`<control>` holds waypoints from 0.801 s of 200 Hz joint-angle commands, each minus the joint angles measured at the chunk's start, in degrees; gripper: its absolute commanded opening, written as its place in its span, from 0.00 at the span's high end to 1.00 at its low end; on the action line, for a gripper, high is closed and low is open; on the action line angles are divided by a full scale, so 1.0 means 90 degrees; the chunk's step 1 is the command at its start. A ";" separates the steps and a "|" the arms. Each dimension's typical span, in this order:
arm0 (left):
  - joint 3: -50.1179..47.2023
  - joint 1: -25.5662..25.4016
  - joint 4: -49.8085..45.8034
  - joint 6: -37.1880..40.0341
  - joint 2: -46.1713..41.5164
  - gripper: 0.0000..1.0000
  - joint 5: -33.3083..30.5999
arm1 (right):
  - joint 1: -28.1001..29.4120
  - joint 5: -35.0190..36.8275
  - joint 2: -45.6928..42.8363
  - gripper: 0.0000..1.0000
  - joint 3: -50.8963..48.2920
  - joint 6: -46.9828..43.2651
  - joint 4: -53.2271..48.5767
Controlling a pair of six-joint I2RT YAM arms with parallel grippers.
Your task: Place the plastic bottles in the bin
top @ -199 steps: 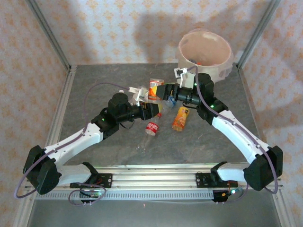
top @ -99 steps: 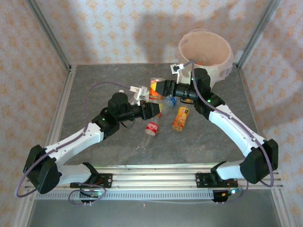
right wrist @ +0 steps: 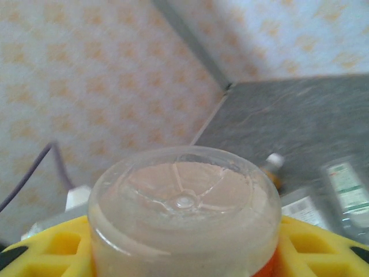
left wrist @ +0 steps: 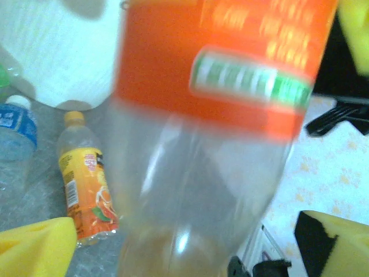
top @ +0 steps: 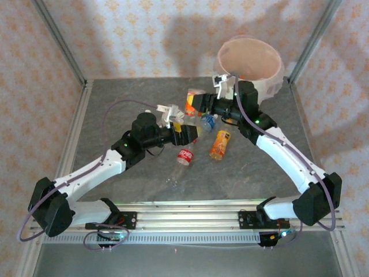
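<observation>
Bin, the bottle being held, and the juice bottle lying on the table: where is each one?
Bin point(top: 256, 55): top view, pink liner on its inside wall.
Held bottle point(right wrist: 184, 202): right wrist view, its clear base.
Juice bottle point(top: 219, 144): top view, its orange label.

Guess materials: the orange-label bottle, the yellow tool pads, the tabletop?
The orange-label bottle looks like thin clear plastic, glossy: see-through wall, bright highlights. The yellow tool pads look like foam, matte and soft-edged, though that's a guess. The tabletop is grey, mottled and matte: stone-look laminate or a mat, can't tell.
</observation>
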 commanded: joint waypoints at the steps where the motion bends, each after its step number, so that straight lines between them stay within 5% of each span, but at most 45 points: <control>1: 0.0010 -0.0018 -0.0564 0.0170 -0.0445 0.00 -0.1045 | -0.0545 0.1332 0.0024 0.65 0.0879 0.0043 -0.0281; 53: -0.0624 -0.0023 -0.1065 0.0032 -0.1206 0.00 -0.2396 | -0.2115 0.2468 0.0940 0.66 0.2162 0.1294 0.0391; 111: -0.1296 -0.0021 -0.1687 -0.0344 -0.1991 0.00 -0.3665 | -0.2263 0.5503 0.2278 0.64 0.2732 -0.0156 0.2095; 160: -0.1733 0.0002 -0.1933 -0.0652 -0.2478 0.00 -0.4478 | -0.2263 0.6482 0.3869 0.60 0.4167 -0.0203 0.1980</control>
